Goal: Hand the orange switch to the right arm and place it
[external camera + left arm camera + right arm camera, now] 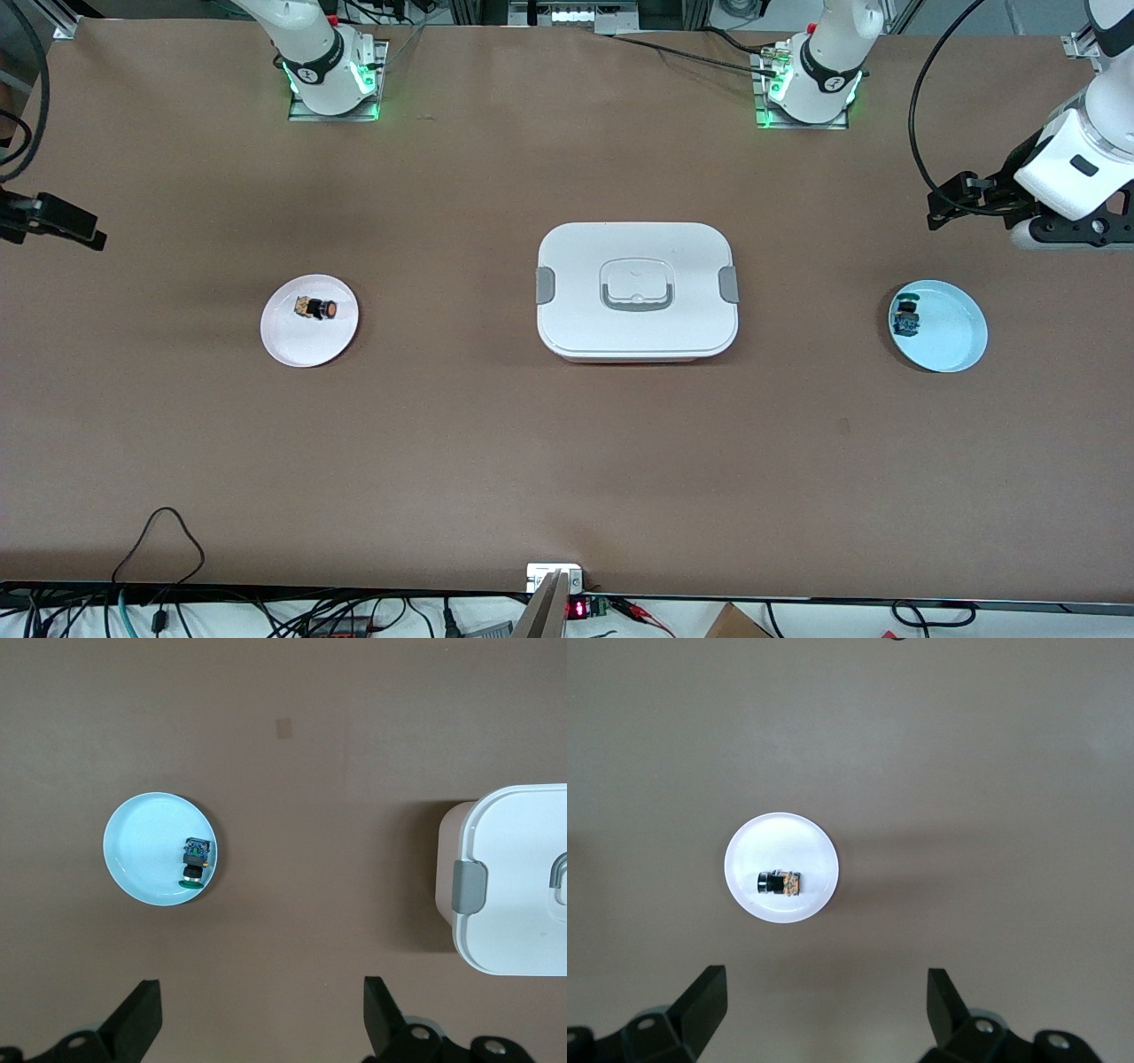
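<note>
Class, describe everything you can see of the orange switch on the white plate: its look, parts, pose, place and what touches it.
The orange switch is a tiny push-button with a black body, a round orange cap at one end and a tan end at the other. It lies on its side near the middle of the white plate, toward the right arm's end of the table. It looks like plastic. Only the plate touches it; no gripper is near it, and it sits far smaller than the plate.
</note>
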Controlling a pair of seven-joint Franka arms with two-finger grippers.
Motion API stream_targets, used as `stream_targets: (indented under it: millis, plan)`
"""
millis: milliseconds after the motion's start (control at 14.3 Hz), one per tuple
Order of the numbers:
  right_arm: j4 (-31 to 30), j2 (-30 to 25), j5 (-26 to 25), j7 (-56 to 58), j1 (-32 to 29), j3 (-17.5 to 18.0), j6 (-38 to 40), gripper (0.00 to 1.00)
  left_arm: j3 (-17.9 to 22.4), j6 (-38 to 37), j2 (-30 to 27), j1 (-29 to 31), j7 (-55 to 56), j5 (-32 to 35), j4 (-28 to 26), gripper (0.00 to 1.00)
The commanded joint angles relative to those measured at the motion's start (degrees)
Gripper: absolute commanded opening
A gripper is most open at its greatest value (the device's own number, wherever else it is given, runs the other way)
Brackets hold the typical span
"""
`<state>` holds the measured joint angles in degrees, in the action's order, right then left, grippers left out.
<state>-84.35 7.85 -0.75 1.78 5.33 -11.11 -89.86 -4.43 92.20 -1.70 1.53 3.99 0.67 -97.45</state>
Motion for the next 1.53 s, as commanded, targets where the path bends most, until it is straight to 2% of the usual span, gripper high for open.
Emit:
stream_targets:
  millis: [0,70,140,419,837,1116,1465]
  plan:
    - [-8.6,-5.0,0.1,-1.0,0.4,0.1,-6.5,1.00,-0.1,-0.9,0.7,0.3,-0.3,-0.6,1.6,1.00]
    - [-12.3,-7.3,0.1,-0.9,0.4,0.1,-9.3,1.00,-0.1,-0.9,0.7,0.3,-0.3,-0.6,1.6,1.00]
    - [-13.2,-8.1,0.1,-1.0,0.2,0.1,-9.4,1.00,-0.1,-0.9,0.7,0.3,-0.3,-0.6,1.6,1.00]
    - [-8.5,-7.1,0.0,-0.6,0.6,0.3,-3.8,1.00,-0.1,-0.9,0.7,0.3,-0.3,-0.6,1.6,1.00]
    - [-8.0,-7.5,-0.2,-0.6,2.2,0.6,0.1,1.00,-0.1,-0.9,0.7,0.3,-0.3,-0.6,1.6,1.00]
    - [-7.9,-6.6,1.8,-1.0,2.2,0.5,-0.4,1.00,-0.3,-1.0,0.7,0.3,-0.1,-0.6,1.6,1.00]
    - [-7.6,-7.1,1.1,-0.6,2.3,0.6,0.3,1.00,-0.3,-1.0,0.7,0.2,-0.1,-0.5,1.6,1.00]
